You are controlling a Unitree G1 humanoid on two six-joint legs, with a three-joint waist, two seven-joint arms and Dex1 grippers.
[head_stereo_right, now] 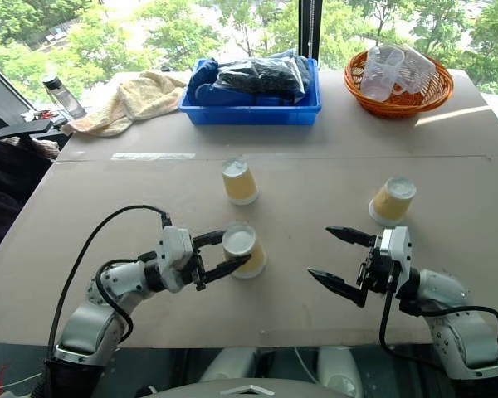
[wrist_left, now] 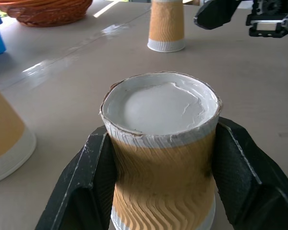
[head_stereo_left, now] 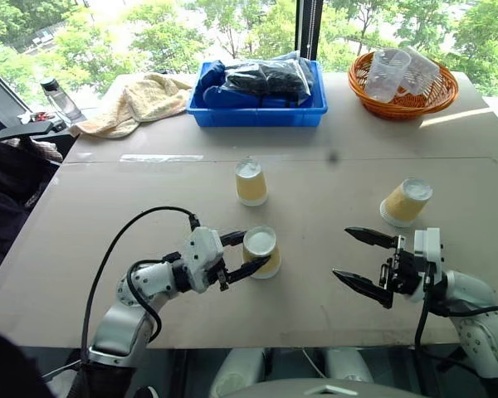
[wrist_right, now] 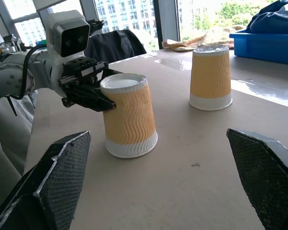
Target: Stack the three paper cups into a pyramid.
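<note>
- Left end effector (head_stereo_left: 239, 254) clenched on the near paper cup (head_stereo_left: 261, 251), which stands upside down on the tabletop (head_stereo_left: 149, 215).
- Right end effector (head_stereo_left: 361, 259) released, empty, well apart from that cup.
- Second cup (head_stereo_left: 251, 182) farther back; third cup (head_stereo_left: 406, 201) beyond the right end effector.

Three upside-down tapered yellow-tan paper cups stand apart on the flat beige table (head_stereo_left: 108, 207): the near cup (head_stereo_left: 261, 251) at centre, the middle cup (head_stereo_left: 251, 182) at its 12 o'clock, the far-right cup (head_stereo_left: 406, 201) at 2 o'clock. The blue plastic bin (head_stereo_left: 257, 112) lies beyond, the woven wicker basket (head_stereo_left: 407, 101) at its 3 o'clock.
</note>
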